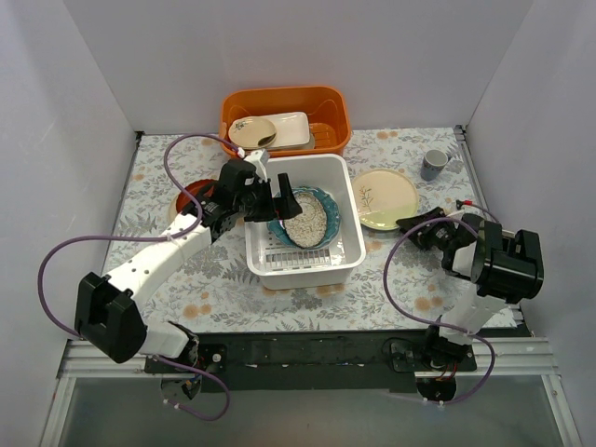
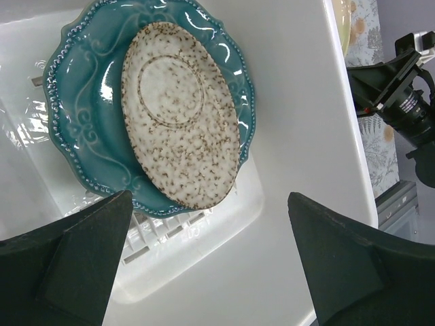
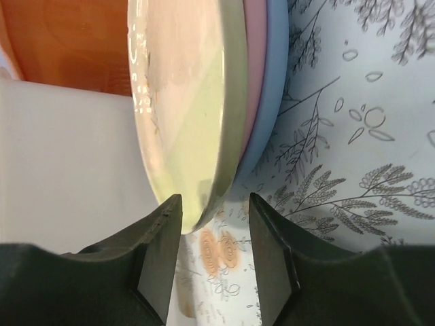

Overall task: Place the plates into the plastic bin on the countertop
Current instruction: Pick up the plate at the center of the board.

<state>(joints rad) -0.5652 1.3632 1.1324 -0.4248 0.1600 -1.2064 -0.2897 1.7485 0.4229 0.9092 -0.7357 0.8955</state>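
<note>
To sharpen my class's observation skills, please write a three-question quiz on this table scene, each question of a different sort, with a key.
1. True or false: the teal plate lies inside the white bin.
2. Which plate tops the stack to the right of the bin? A cream with a leaf sprig; B red-brown; C black.
3. Fill in: the right gripper, at the stack's edge, has its jaws ___.
Key: 1 true; 2 A; 3 open.

My left arm reaches forward and inward; my left end effector point(image 2: 209, 197) points right and slantwise down, jaws spread wide. My right arm is folded at the elbow; my right end effector point(image 3: 214, 200) faces left, jaws narrowly parted.
</note>
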